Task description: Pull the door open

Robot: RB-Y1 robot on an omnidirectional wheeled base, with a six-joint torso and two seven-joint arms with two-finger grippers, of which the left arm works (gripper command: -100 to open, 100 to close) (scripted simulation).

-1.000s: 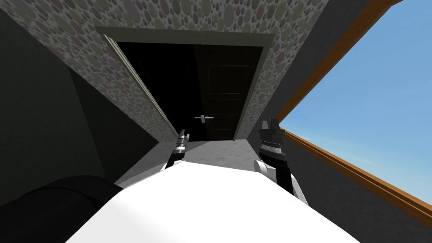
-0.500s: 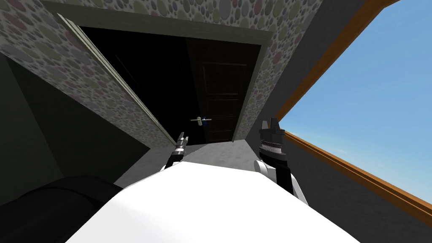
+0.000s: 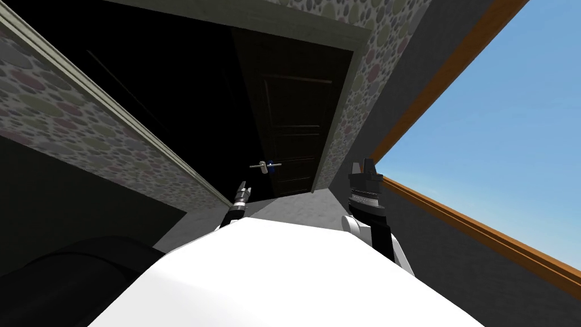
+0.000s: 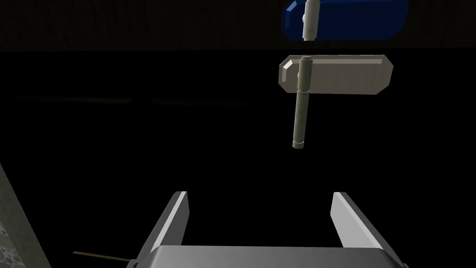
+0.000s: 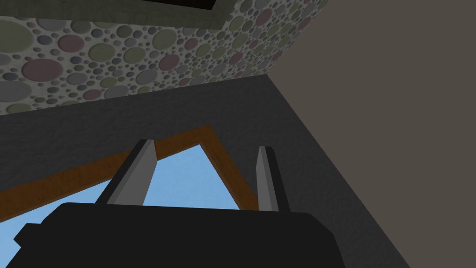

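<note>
While you are facing the dark panelled door (image 3: 300, 125) in the upper middle of the head view, its lever handle (image 3: 265, 166) is sitting at mid frame, just above and right of your left hand (image 3: 243, 190), the nearer hand by far. That hand is standing released, fingers (image 4: 176, 218) spread wide with nothing between them. Seen along it, the handle is lying ahead of the fingertips and clear of them: a slim, dull grey round bar whose long axis is running at right angles to the line between the fingertips, closer to one finger than the other. Behind it a flat grey plate (image 4: 344, 74) with clipped corners is showing, and a blue plate (image 4: 353, 18) of like shape beyond. Your right hand (image 3: 363, 170) is idling released at right centre.
</note>
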